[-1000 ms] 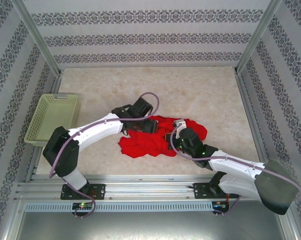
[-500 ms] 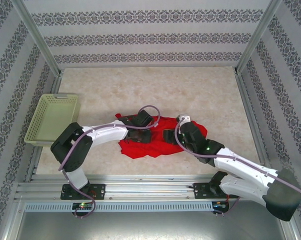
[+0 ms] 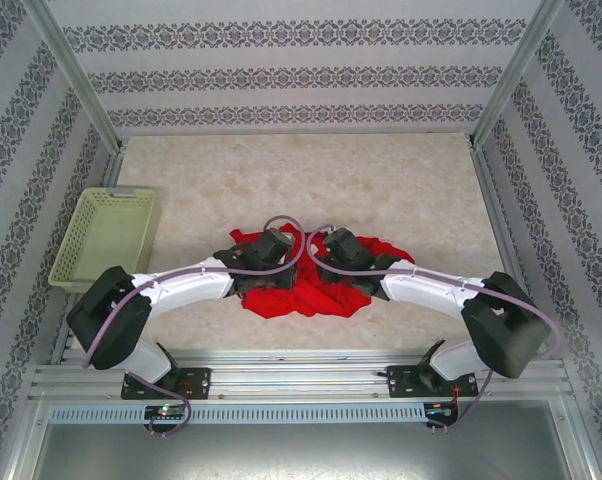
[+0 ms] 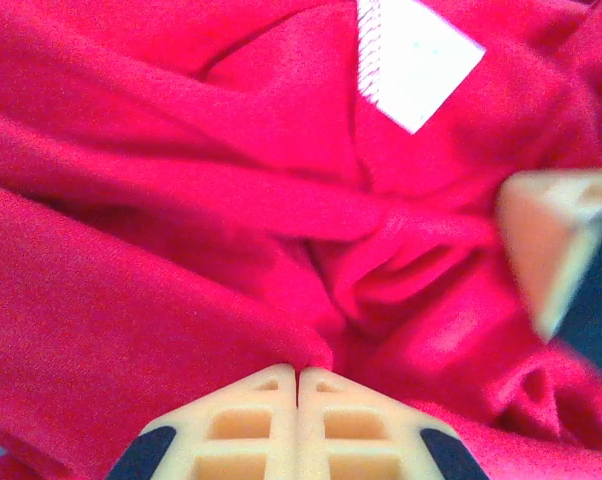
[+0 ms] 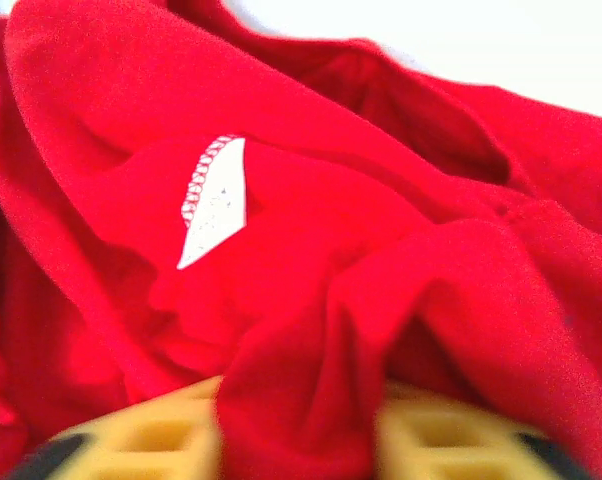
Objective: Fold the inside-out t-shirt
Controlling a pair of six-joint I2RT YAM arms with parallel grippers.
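Note:
The inside-out t-shirt (image 3: 306, 295) lies crumpled, bright red, in the middle of the table. My left gripper (image 3: 269, 262) presses onto its left part and my right gripper (image 3: 328, 262) onto its upper middle, the two close together. Seen from the left wrist, the left gripper (image 4: 299, 372) is shut, with a small pucker of the red t-shirt (image 4: 161, 250) caught at its tips. A white label (image 4: 416, 60) shows above, and a finger of the right gripper (image 4: 556, 250) at the right. In the right wrist view a thick fold of the t-shirt (image 5: 301, 380) fills the right gripper (image 5: 299, 405), near the label (image 5: 216, 205).
A pale green basket (image 3: 93, 262) stands at the table's left edge. Bare beige tabletop (image 3: 381, 180) stretches behind the shirt. Metal frame posts and patterned walls close in the sides and back.
The left arm came down and the right arm swung inward and down onto the shirt, ending close together. The left gripper closed on cloth. The right gripper opened, then closed around a fold.

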